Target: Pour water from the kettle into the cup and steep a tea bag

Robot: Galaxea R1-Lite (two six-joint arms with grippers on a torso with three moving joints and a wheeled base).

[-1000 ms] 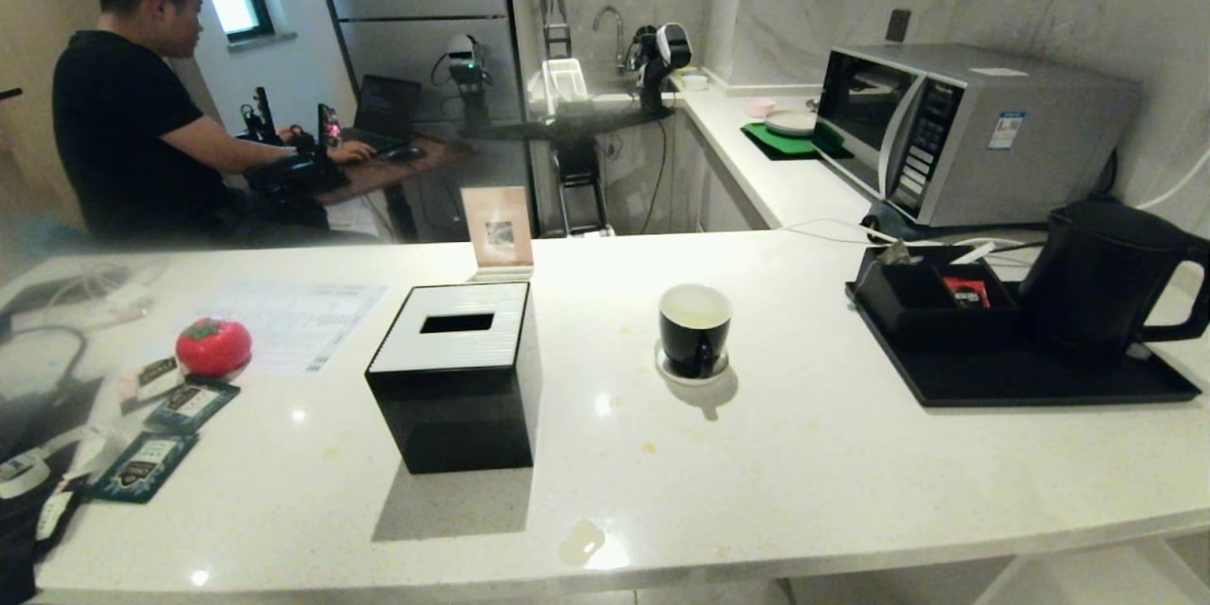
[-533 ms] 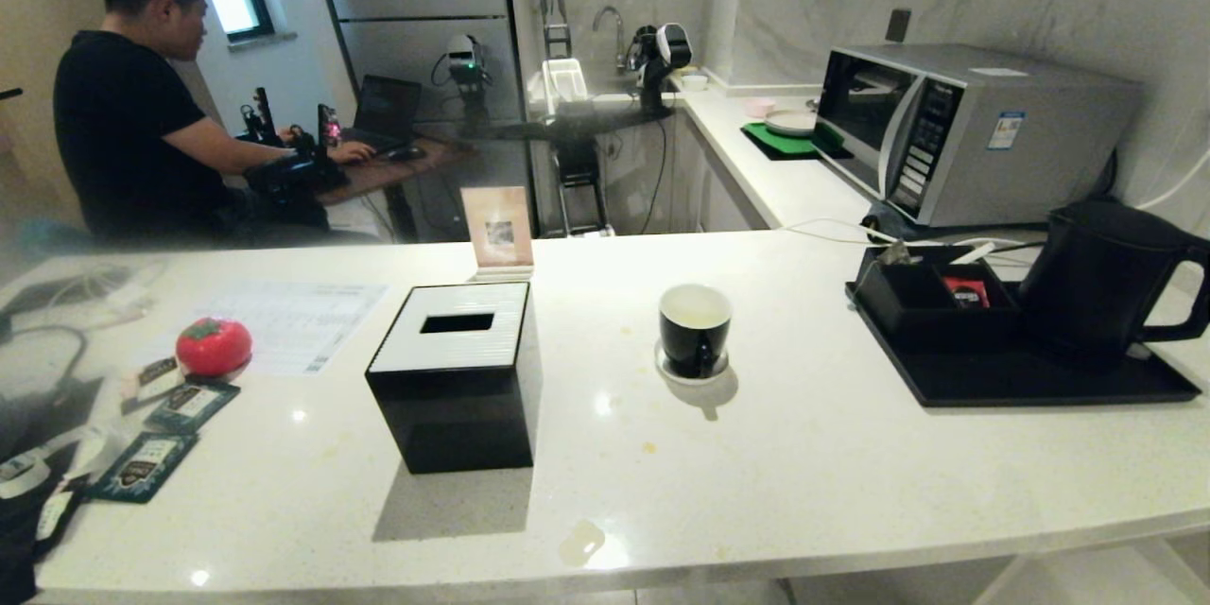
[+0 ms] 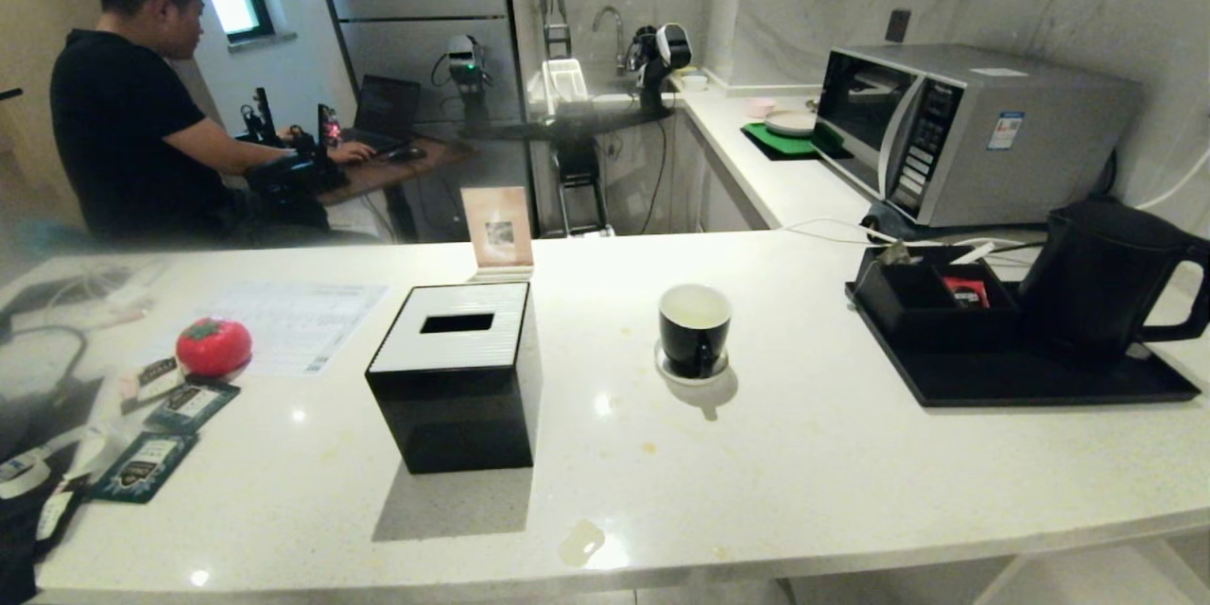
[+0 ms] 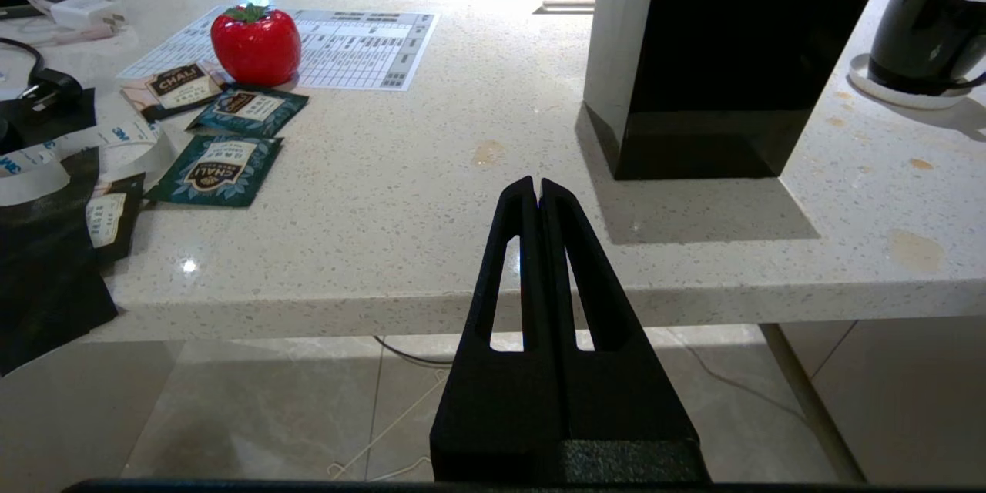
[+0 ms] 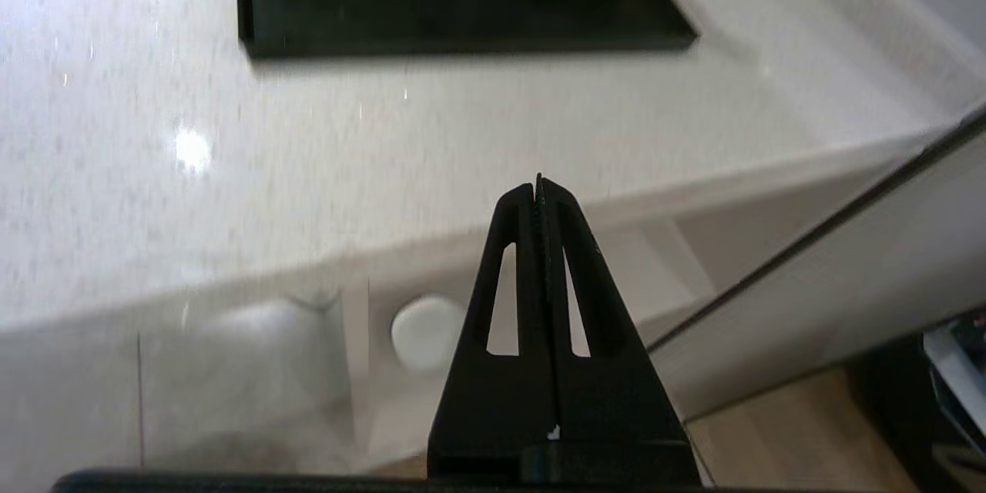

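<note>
Kettle (image 3: 1101, 279) sits untouched on its tray (image 3: 1030, 383), cup (image 3: 695, 329) unfilled; left gripper (image 4: 537, 189) and right gripper (image 5: 538, 189), both clenched empty, are by the counter's front edge.

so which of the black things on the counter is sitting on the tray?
The kettle: it stands at the right end of the black tray, beside the compartment box. The cup stands on its saucer and the tissue box on the bare counter.

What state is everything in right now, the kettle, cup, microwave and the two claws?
Kettle: upright on the tray, lid on.
Cup: upright on its saucer.
Microwave: door shut.
Left claw: shut, empty.
Right claw: shut, empty.
</note>
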